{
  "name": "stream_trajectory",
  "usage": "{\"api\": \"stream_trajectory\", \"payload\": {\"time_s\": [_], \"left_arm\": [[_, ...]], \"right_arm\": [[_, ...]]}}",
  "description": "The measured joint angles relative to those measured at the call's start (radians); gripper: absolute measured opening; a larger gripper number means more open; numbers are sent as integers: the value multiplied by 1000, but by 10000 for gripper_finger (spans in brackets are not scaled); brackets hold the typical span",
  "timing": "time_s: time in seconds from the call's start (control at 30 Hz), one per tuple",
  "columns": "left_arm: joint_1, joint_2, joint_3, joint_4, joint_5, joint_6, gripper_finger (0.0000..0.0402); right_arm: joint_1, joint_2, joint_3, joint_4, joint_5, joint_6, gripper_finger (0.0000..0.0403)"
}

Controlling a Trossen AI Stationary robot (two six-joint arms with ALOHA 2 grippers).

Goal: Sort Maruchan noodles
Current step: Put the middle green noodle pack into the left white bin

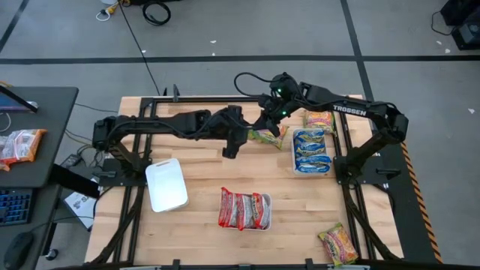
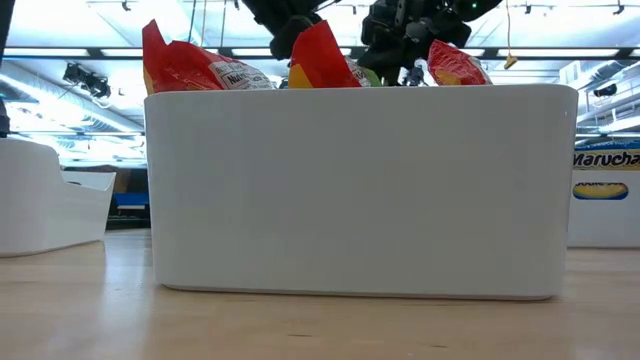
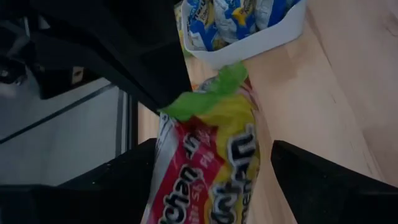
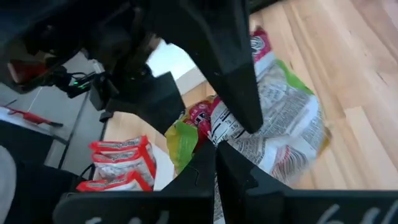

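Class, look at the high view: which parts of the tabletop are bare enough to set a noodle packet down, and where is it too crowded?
Bare wood lies between the empty white tray and the tray of red packets, and below the tray of blue packets toward the loose packet at the front right. It is crowded at the back centre, where both arms meet over a yellow-green packet.

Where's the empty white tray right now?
In the high view the empty white tray sits on the table's left side, below the left arm, with the tray of red packets as its nearest neighbour to the right.
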Motion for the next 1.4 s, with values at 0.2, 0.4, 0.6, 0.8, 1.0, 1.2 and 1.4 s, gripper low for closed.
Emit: {"api": "stream_trajectory", "payload": {"time_s": [0.2, 0.4, 0.6, 0.8, 1.0, 1.2, 1.4], "left_arm": [[-2, 0, 0, -1, -23, -8, 311], [-22, 0, 0, -4, -84, -8, 263], [-63, 0, 0, -3, -134, -13, 185], [-91, -6, 65, -127, -163, -145, 167], [-124, -10, 233, -467, -163, -353, 178], [-185, -10, 335, -936, -1, -765, 173], [-331, -14, 271, -1098, 200, -1104, 173]], "right_arm": [[17, 0, 0, 54, -128, -2, 7], [35, -10, 1, 55, -134, -10, 8], [36, -39, 1, 55, -126, -25, 40], [14, -161, 1, 39, -65, -45, 93], [-22, -344, 1, -92, 103, -101, 113], [-26, -470, 2, -289, 181, -164, 111], [-13, -535, -22, -378, 181, -185, 111]]}}
